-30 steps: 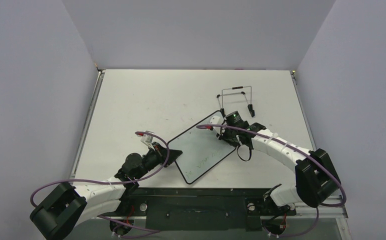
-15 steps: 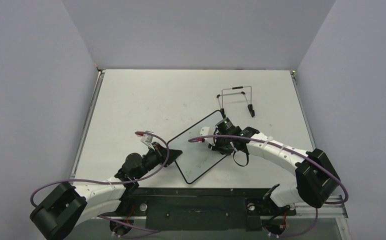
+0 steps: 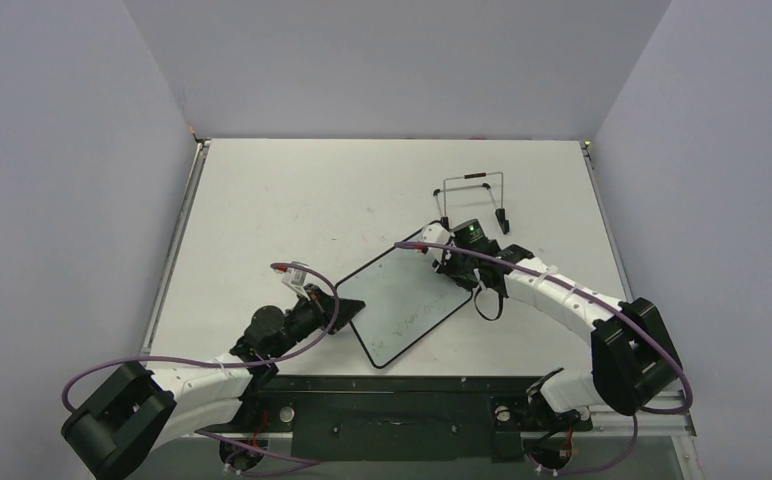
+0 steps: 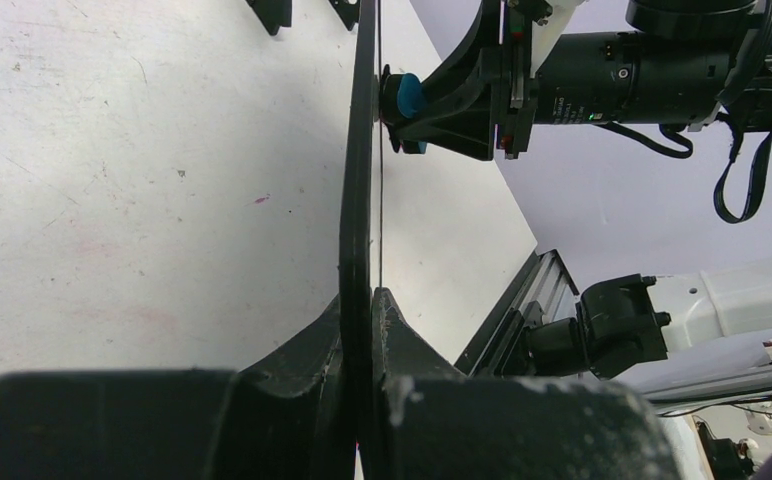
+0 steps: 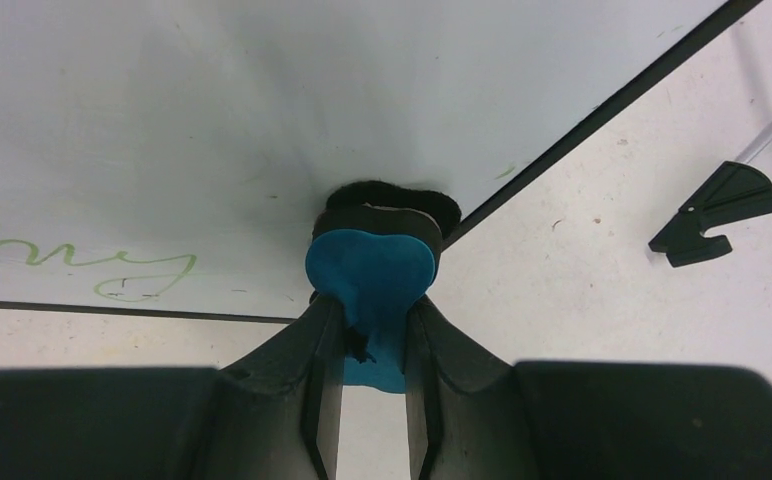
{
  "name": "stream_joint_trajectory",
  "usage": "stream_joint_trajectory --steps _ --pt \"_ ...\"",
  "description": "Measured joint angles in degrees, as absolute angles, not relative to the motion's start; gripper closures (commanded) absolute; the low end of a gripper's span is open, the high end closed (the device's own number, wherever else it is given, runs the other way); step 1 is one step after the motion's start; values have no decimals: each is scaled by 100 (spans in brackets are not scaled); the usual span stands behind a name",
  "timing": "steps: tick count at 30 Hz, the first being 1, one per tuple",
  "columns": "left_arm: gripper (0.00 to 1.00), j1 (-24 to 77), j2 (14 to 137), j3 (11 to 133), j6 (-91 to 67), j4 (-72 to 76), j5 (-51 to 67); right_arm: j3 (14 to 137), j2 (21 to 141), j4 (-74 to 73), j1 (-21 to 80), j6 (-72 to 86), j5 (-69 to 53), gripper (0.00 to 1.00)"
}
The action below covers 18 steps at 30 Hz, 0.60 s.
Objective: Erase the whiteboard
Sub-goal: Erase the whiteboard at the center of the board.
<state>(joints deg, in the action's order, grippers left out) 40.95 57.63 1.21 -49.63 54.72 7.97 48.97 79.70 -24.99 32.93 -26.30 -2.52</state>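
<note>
The whiteboard (image 3: 402,300) is held tilted above the table, a white board in a thin black frame. Faint green handwriting (image 3: 409,323) remains near its lower edge and shows at the left of the right wrist view (image 5: 82,265). My left gripper (image 3: 349,307) is shut on the board's left corner; the left wrist view shows the board's frame (image 4: 359,150) edge-on between its jaws. My right gripper (image 3: 444,262) is shut on a small blue eraser (image 5: 372,265). The eraser's black felt (image 5: 392,200) presses on the whiteboard (image 5: 262,100) near the lower right corner.
A wire stand (image 3: 472,195) with black feet lies on the table just beyond the board; one foot (image 5: 712,210) shows to the right of the eraser. Grey walls close in the left, back and right sides.
The right gripper swept the eraser down-left toward the board's middle, then back up to the lower right corner. The left gripper and the board stayed put.
</note>
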Motion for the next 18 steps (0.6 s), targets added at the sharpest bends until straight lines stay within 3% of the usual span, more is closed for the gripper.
stream_joint_trajectory --steps 10,18 --pt "100 4121 5701 121 -4974 5457 906 4919 7588 -2534 2510 -2460 -572 100" --pt "100 4121 5671 121 -4991 5371 913 4930 7762 -2954 3157 -2926 -873 100"
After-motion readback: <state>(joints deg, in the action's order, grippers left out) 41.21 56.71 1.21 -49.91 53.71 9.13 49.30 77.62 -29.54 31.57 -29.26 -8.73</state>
